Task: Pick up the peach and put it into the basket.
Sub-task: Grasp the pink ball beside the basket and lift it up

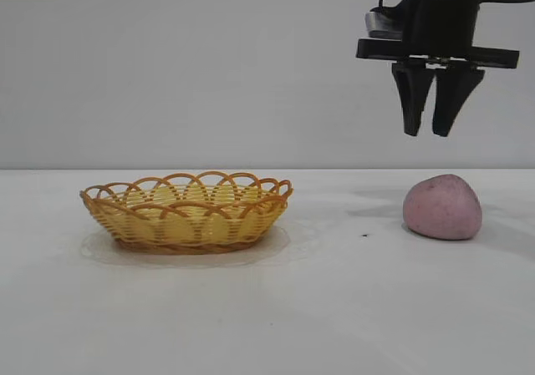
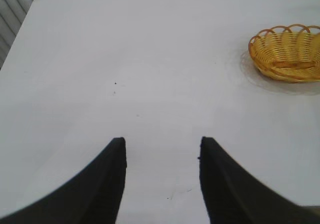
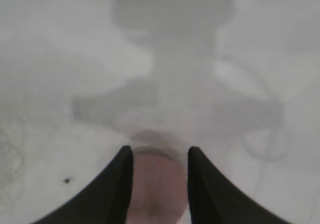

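The pink-mauve peach (image 1: 443, 206) lies on the white table at the right. My right gripper (image 1: 426, 133) hangs well above it, pointing down, open and holding nothing. In the right wrist view the peach (image 3: 157, 189) shows below, framed between the two dark fingers of that gripper (image 3: 160, 149). The yellow-tan wicker basket (image 1: 188, 225) stands empty at the left of the table. My left gripper (image 2: 161, 141) is out of the exterior view; its own wrist view shows it open over bare table, with the basket (image 2: 270, 69) far off to one side.
A small dark speck (image 1: 365, 235) lies on the table between basket and peach. White table surface (image 1: 334, 308) stretches in front of both. A plain grey wall stands behind.
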`<state>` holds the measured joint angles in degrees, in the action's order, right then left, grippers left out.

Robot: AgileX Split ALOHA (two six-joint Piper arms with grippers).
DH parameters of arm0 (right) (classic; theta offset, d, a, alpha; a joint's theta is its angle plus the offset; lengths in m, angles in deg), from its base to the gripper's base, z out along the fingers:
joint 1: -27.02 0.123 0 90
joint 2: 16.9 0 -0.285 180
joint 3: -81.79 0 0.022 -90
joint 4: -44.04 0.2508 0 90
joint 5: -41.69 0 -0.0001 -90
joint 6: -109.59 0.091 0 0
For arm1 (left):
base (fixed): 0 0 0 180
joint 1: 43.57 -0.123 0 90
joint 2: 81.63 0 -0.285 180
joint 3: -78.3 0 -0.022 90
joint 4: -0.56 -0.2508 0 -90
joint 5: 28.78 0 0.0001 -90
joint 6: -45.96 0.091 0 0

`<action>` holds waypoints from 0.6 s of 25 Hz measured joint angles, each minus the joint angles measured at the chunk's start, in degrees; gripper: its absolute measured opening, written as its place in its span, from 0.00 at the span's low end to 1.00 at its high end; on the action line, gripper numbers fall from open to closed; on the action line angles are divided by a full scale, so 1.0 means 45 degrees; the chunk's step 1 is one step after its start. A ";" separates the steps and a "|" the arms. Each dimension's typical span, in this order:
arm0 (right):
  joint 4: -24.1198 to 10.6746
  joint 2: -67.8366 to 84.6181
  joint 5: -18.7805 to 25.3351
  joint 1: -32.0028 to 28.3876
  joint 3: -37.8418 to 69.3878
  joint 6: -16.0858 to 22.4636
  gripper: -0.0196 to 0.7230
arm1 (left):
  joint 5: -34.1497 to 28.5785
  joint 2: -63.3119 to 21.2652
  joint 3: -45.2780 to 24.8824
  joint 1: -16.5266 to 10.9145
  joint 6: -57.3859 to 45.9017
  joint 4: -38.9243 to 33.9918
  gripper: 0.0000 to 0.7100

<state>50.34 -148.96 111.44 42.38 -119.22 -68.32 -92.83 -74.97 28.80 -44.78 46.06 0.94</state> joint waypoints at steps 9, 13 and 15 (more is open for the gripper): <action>-0.0032 0.0033 -0.0555 0.0858 0.2005 -0.1028 0.10 | 0.0000 0.0000 0.0000 0.0000 0.0000 0.0000 0.47; 0.0082 0.0655 -0.1405 0.1969 0.1460 -0.1191 0.03 | 0.0000 0.0000 0.0000 0.0000 0.0000 0.0000 0.47; 0.0054 0.1046 -0.1578 0.2440 0.0684 -0.1225 0.03 | 0.0000 0.0000 0.0000 0.0000 0.0000 0.0000 0.47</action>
<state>50.58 -144.25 104.34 53.36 -116.15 -73.84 -92.83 -74.97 28.80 -44.78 46.06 0.94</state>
